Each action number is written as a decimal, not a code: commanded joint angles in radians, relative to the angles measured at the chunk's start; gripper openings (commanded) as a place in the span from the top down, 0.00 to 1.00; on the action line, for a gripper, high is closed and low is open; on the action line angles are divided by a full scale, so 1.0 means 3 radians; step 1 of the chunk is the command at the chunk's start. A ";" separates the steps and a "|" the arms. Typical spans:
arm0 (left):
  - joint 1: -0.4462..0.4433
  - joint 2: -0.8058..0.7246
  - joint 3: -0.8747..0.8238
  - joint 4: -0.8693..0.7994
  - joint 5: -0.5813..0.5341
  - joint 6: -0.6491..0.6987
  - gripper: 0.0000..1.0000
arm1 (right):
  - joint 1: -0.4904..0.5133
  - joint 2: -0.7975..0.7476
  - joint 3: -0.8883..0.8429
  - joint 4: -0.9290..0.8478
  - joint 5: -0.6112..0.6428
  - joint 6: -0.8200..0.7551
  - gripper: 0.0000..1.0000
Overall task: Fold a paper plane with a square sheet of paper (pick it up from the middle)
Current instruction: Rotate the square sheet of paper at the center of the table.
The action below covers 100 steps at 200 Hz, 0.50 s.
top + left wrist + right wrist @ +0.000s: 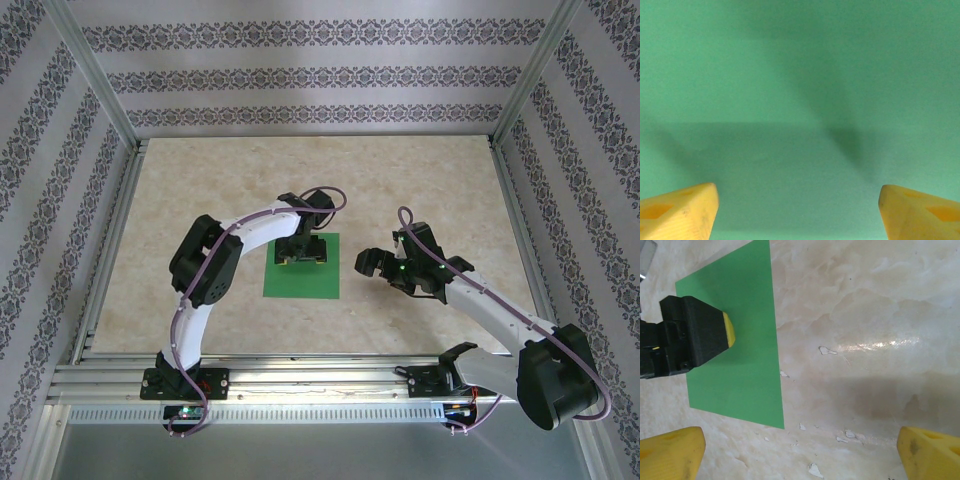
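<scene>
From above, the square sheet of paper (301,280) lies flat and unfolded on the worktop (430,180), with no crease to be seen. The left jaws hang over the sheet's far half, about midway between its side edges. The right jaws sit just off the sheet's right edge, apart from it.

At the left wrist, green paper spreads beneath two yellow pads (680,210), which stand wide apart with nothing between them. Whether they touch the paper I cannot tell.

At the right wrist, that arm's own yellow pads (670,452) are spread wide too – empty, over bare marbled worktop beside the sheet. One black finger (690,337) of the left arm, yellow-tipped, is over the sheet's middle band. A few white flecks (827,350) dot the worktop off the sheet's edge.

The step in hand looks like the pick-up from the middle. Thin paper lying flat gives no edge to grab, so the left jaws probably need to centre on the sheet, press down lightly and close slowly – raising a small ridge to pinch without skidding the sheet.

No brand, label or readable writing shows anywhere; the walls carry only ornament.
</scene>
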 commanded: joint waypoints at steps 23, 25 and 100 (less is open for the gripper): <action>-0.0043 0.0169 0.0006 -0.0181 -0.0080 -0.0021 0.16 | 0.0032 0.0004 0.0061 -0.0055 0.0053 0.0007 0.02; -0.0044 0.0176 -0.0001 -0.0181 -0.0087 -0.0023 0.16 | 0.0032 0.0006 0.0059 -0.0059 0.0053 0.0009 0.02; -0.0080 0.0353 -0.0073 -0.0193 -0.0121 0.0092 0.17 | 0.0033 -0.0049 0.0056 -0.0085 0.0078 0.0034 0.02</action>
